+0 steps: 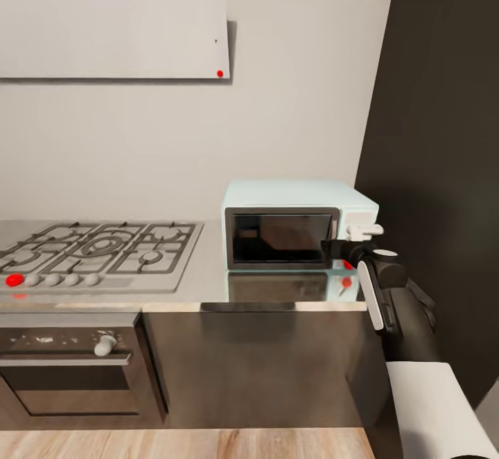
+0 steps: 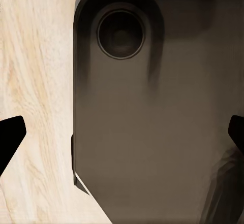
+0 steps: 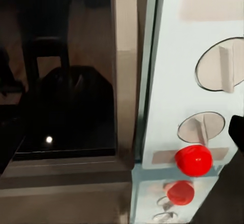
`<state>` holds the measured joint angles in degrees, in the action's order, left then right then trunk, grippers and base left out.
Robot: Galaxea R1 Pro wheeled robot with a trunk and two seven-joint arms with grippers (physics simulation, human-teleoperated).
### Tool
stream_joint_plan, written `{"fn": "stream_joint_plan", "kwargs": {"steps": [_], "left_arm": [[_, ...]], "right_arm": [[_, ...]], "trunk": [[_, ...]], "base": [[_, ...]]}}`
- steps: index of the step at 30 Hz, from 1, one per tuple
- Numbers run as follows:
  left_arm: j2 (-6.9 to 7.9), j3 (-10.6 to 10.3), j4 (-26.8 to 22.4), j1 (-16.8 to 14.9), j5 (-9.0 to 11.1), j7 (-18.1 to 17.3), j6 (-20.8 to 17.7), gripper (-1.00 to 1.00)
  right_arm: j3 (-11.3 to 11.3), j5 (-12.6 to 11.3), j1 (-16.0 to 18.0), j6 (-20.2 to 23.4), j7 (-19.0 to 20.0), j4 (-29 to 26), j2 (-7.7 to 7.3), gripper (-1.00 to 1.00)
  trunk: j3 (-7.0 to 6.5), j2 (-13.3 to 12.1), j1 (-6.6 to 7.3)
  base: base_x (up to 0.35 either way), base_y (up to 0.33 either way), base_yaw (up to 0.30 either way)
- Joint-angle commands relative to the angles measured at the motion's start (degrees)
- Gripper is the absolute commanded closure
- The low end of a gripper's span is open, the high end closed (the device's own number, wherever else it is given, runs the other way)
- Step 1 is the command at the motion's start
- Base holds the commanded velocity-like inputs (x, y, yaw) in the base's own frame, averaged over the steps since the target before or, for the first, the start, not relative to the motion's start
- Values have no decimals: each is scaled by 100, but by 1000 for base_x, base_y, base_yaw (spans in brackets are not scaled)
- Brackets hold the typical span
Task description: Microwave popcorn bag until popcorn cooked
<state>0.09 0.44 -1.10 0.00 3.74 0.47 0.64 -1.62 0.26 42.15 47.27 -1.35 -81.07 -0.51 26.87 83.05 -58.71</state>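
Two arms, and only the right one mattered here. Far left in the head view lay the hob [image 1: 97, 251], set into the grey countertop [image 1: 208, 272]; no popcorn bag was on the visible stretch of counter, and I could not tell whether it sat behind the dark glass. The left gripper [image 2: 122, 132] hung idle over the wood floor [image 2: 35, 82] beside the robot's dark base [image 2: 142, 122], its black tips far apart, wide open and empty. Right of the hob stood the microwave [image 1: 294, 227] with its door [image 3: 66, 71] closed. The right gripper [image 1: 353, 244] was in front of the microwave's door handle; it was wide open, a dark tip at either edge of the wrist view. That view looked at the door handle [image 3: 126, 76], the two knobs [image 3: 223, 64] and the red button [image 3: 193, 159]. Judging by this, the step was reaching for the door handle to open the microwave. It would go best by squaring on the door handle, closing gently, and not shoving the light oven backward.
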Motion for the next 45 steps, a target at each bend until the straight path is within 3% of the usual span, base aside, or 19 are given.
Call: {"fn": "stream_joint_plan", "kwargs": {"steps": [1, 45], "left_arm": [[0, 0, -4, 0, 39, 5, 7, -100], [0, 0, -4, 0, 39, 6, 7, -100]], "right_arm": [[4, 0, 4, 28, -14, -5, -1, -100], [22, 35, 4, 36, -102, 188, -70, -100]], "trunk": [[6, 3, -2], [6, 3, -2]], "base": [[217, 0, 0], [50, 12, 0]]}}
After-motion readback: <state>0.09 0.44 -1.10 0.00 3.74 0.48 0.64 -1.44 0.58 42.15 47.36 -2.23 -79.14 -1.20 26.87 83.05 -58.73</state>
